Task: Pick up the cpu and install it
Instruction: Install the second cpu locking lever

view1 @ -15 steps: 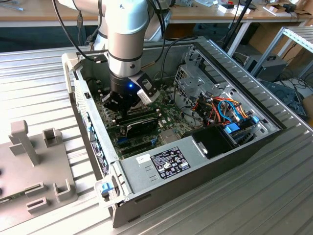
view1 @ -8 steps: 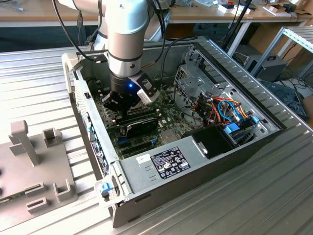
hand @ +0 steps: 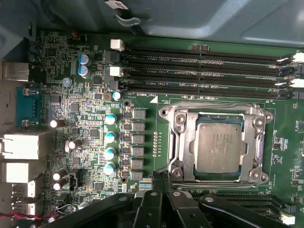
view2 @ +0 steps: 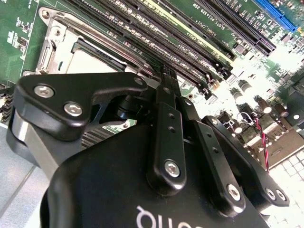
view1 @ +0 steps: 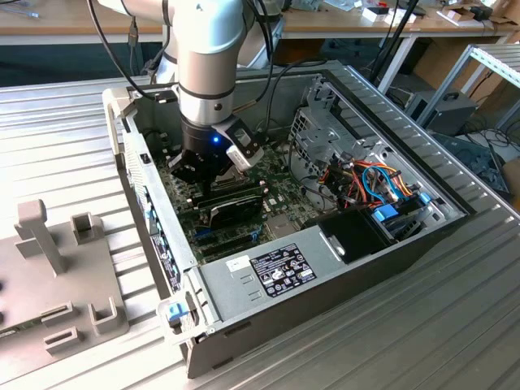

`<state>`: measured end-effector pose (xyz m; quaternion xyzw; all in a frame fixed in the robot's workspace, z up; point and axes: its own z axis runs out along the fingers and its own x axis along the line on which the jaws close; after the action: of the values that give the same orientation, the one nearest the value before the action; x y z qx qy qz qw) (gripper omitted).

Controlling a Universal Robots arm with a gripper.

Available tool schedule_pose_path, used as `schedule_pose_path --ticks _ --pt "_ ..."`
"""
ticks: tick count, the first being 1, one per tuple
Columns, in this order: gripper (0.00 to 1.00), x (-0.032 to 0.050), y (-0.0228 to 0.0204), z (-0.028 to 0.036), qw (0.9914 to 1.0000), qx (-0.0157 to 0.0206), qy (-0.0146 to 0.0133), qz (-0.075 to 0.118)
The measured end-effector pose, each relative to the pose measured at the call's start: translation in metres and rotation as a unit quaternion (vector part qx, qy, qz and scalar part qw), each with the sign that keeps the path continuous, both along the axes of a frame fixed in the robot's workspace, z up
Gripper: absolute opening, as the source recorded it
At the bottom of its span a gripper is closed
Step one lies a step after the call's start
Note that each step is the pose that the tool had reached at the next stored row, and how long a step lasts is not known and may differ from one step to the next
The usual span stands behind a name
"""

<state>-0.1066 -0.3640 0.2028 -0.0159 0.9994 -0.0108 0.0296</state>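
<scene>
The cpu (hand: pixel 219 147), a small square chip with a dull silver-grey top, lies flat inside the socket's metal frame (hand: pixel 176 124) on the green motherboard. My gripper (hand: pixel 161 183) hovers just beside the socket, its black fingers drawn together with nothing between them. In the exterior view the gripper (view1: pixel 213 166) hangs down inside the open computer case (view1: pixel 325 296), low over the board. In the second wrist view the gripper (view2: pixel 164 76) stands just in front of the socket frame (view2: pixel 52 42).
Memory slots (hand: pixel 204 71) run along both sides of the socket. A long black expansion card (view1: pixel 231 203) sits close to the gripper. A drive cage (view1: pixel 325 138) with coloured cables and a power supply (view1: pixel 268 272) crowd the case. A grey fixture (view1: pixel 49 268) stands on the table at the exterior view's left.
</scene>
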Motion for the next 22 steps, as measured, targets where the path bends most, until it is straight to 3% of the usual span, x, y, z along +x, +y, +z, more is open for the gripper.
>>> schedule_pose_path --ticks 8,20,22 --pt "0.11 -0.0005 0.0020 0.0000 0.99998 -0.0065 0.0000 0.000" --pt "0.11 -0.0017 0.0028 0.0000 0.99998 -0.0066 -0.0002 0.000" --pt "0.11 -0.0017 0.0029 -0.0002 0.99996 -0.0087 -0.0003 0.000"
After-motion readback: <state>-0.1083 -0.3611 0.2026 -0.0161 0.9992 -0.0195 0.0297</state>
